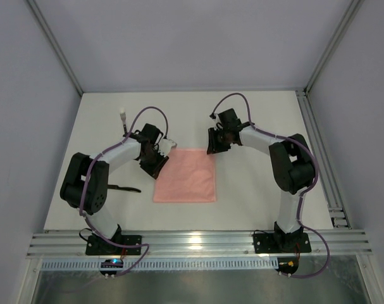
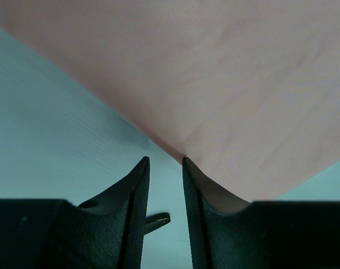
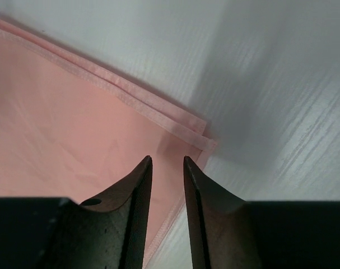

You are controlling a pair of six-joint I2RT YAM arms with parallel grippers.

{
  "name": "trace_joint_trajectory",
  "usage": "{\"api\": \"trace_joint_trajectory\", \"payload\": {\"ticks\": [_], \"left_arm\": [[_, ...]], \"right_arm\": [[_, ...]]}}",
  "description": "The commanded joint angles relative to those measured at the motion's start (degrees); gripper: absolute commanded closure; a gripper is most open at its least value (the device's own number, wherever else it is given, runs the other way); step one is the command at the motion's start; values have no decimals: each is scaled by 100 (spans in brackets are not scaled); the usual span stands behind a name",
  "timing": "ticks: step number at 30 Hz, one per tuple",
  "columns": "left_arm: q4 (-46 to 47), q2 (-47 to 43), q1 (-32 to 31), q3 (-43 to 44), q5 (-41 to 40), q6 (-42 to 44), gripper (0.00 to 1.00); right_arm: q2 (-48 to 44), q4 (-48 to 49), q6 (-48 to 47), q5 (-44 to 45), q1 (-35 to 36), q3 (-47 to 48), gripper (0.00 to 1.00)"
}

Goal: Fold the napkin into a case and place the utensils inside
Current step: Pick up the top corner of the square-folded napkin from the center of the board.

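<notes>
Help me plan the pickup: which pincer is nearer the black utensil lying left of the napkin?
Left. The left pincer sits at the left edge of the napkin, close to the black utensil; the right pincer is at the far-right corner, across the napkin.

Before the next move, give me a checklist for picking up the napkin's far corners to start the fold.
1. The napkin lies flat: ok.
2. The left end effector is at the far left corner, jaws apart, nothing between them: not ok.
3. The right end effector is over the far right corner, jaws apart and empty: ok.
4. A corner is gripped by either arm: not ok.
5. One black utensil lies left of the napkin, off the sheet: ok.
6. The second utensil is located: cannot tell.
</notes>
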Motion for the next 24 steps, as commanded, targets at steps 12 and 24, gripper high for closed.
{"api": "trace_joint_trajectory", "payload": {"ticks": [12, 24], "left_arm": [[105, 72, 24, 14, -35, 73, 67], [105, 55, 24, 14, -52, 64, 67]], "right_arm": [[631, -455, -229, 195, -157, 633, 61], [289, 19, -19, -376, -166, 431, 65]]}}
